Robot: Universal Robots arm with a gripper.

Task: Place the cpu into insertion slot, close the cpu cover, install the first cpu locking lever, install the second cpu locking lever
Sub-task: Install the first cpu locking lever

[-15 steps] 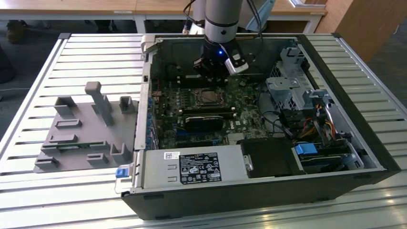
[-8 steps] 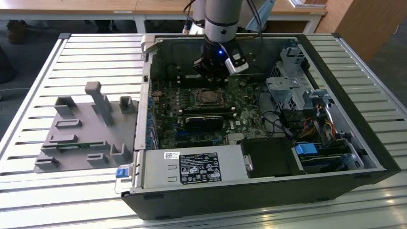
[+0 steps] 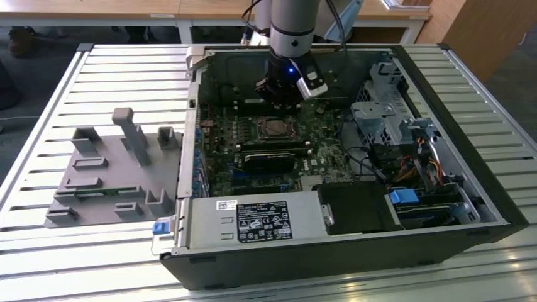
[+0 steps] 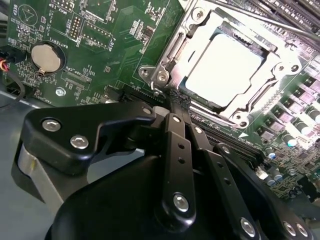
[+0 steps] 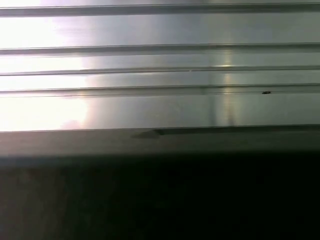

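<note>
In the second wrist view the cpu (image 4: 225, 70) lies flat in the insertion slot (image 4: 161, 76), its silver top facing up. The cpu cover (image 4: 274, 75), a silver frame, lies down around the chip. My gripper (image 4: 172, 97) is shut, its black fingers (image 4: 179, 145) meeting at the socket's near corner, just at the metal rim. Nothing is pinched between the tips. In the exterior view the gripper (image 3: 281, 104) hangs inside the open computer case, right behind the insertion slot (image 3: 273, 129). A thin metal rod (image 4: 260, 17) runs along the socket's far side.
The green motherboard (image 4: 100, 45) carries a coin battery (image 4: 45, 56). A black card (image 3: 270, 157) and grey power-supply box (image 3: 256, 221) sit nearer the camera, drive bays and cables (image 3: 403, 138) at the exterior view's right. A grey fixture (image 3: 109, 176) stands on the slatted table (image 5: 160, 65).
</note>
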